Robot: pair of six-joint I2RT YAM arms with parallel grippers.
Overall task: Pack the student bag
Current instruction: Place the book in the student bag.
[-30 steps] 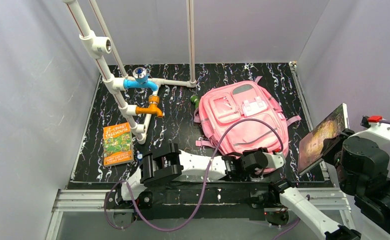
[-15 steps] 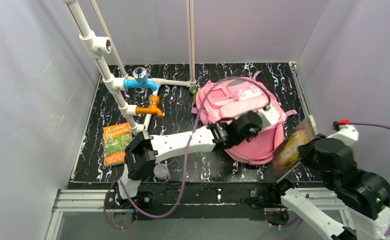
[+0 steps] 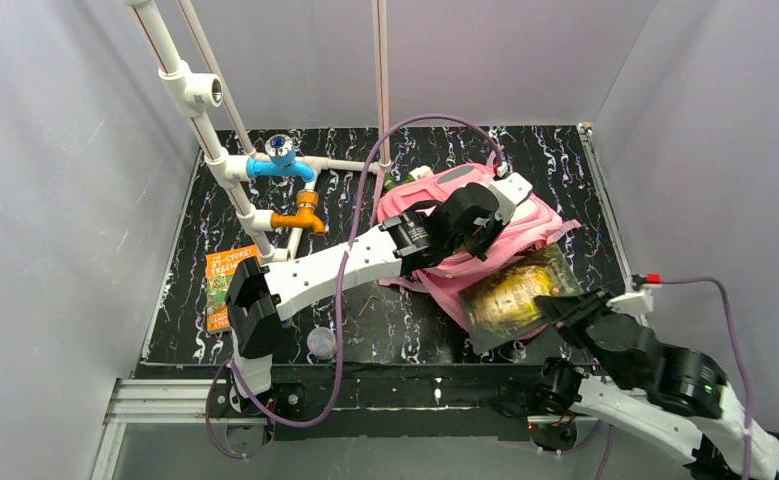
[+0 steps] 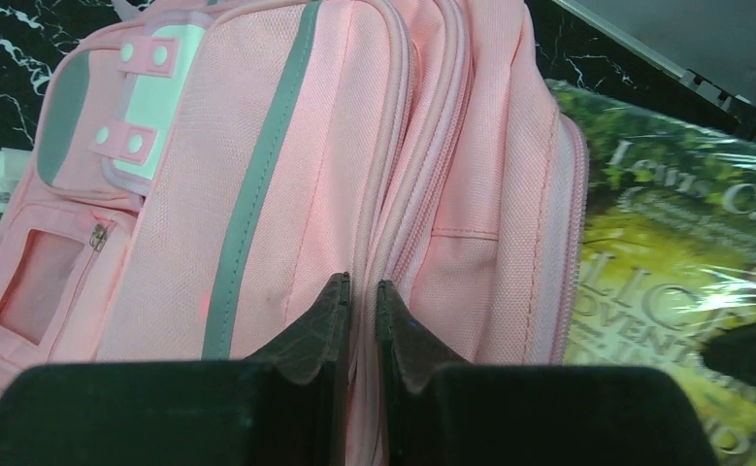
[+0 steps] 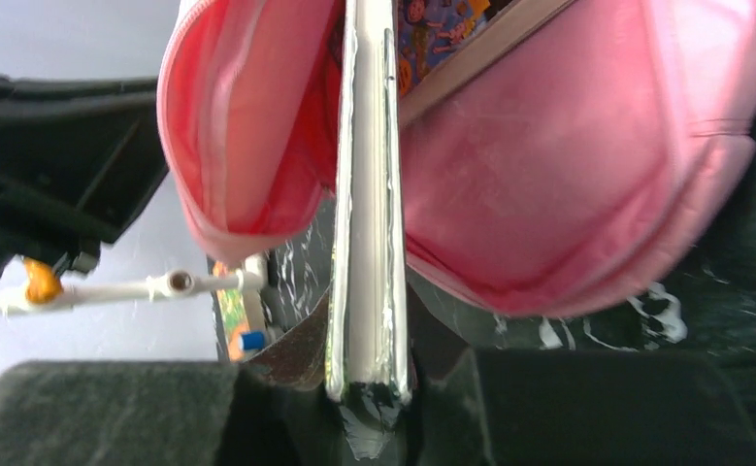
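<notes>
Now, top view, left to right: treehouse book [image 3: 227,292] lies flat at the left edge of the black marbled table [image 3: 415,330], partly hidden behind my left arm's elbow. Upper left of the frame: white pipe frame [image 3: 208,125], with a blue fitting [image 3: 277,165] on it and an orange fitting [image 3: 301,216] just below that. A small clear round piece [image 3: 320,343] sits low in the frame, near my left arm's base. Student bag [image 3: 540,225] is right of centre, toward the far side of the table, bunched and tipped, with my left arm reaching over it. Left wrist view: left pincer [image 4: 359,296] clenched on the student bag, fingertips pinching a ridge of pink fabric along the zip seams, grey stripe just left of the pinch. Wrapped book [image 3: 513,293], green-gold cover under shiny film, lies tilted against the bag's lower right side. Right wrist view: right pincer [image 5: 369,388] grasping the wrapped book by its near edge. The book runs up the middle of the frame, its far end between the two pink sides of the open bag mouth, a printed book inside the bag showing at the top.
</notes>
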